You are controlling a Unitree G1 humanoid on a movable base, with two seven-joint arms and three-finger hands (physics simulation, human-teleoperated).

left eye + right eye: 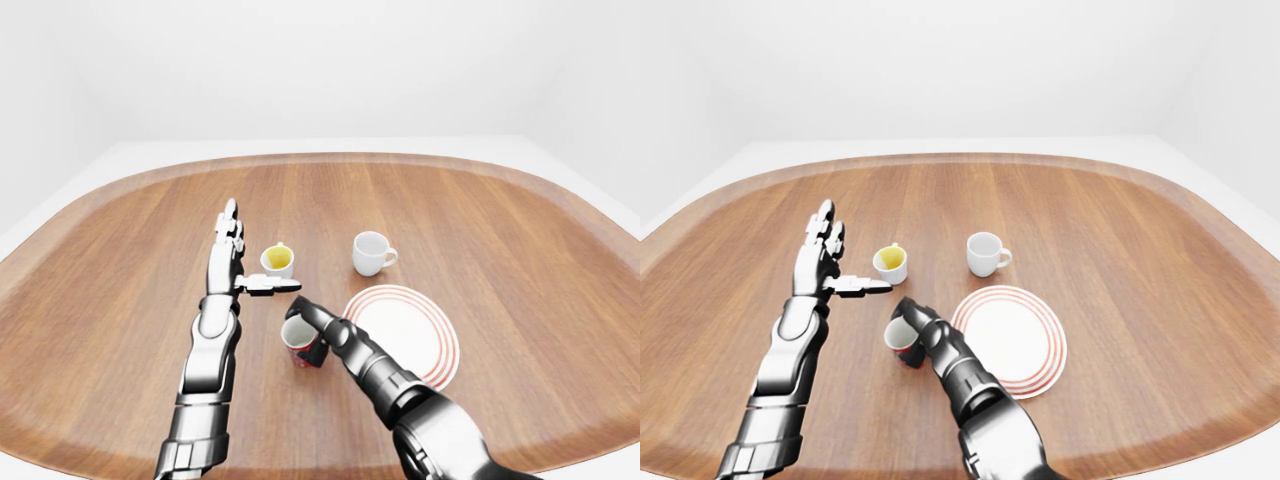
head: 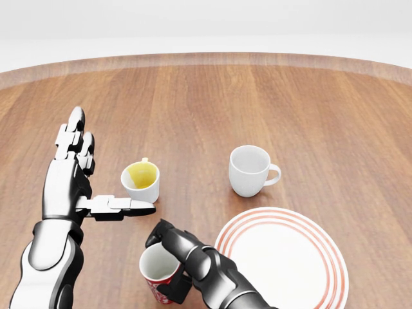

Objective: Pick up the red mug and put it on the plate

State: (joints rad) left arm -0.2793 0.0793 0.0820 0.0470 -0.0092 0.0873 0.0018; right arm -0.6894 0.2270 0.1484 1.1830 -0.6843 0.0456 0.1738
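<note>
The red mug (image 2: 156, 275), white inside, stands on the wooden table (image 2: 212, 109) at the bottom middle of the head view, tilted slightly. My right hand (image 2: 172, 259) has its fingers curled round the mug's rim and right side. The white plate (image 2: 283, 257) with red rings lies just right of the mug. My left hand (image 2: 84, 174) stands open, fingers pointing up and thumb stretched right, beside a yellow-lined cup (image 2: 141, 181); nothing is in it.
A white mug (image 2: 250, 170) with its handle to the right stands above the plate. The yellow-lined cup sits close above the red mug, by my left thumb. The table's rounded far edge (image 1: 330, 160) shows in the left-eye view.
</note>
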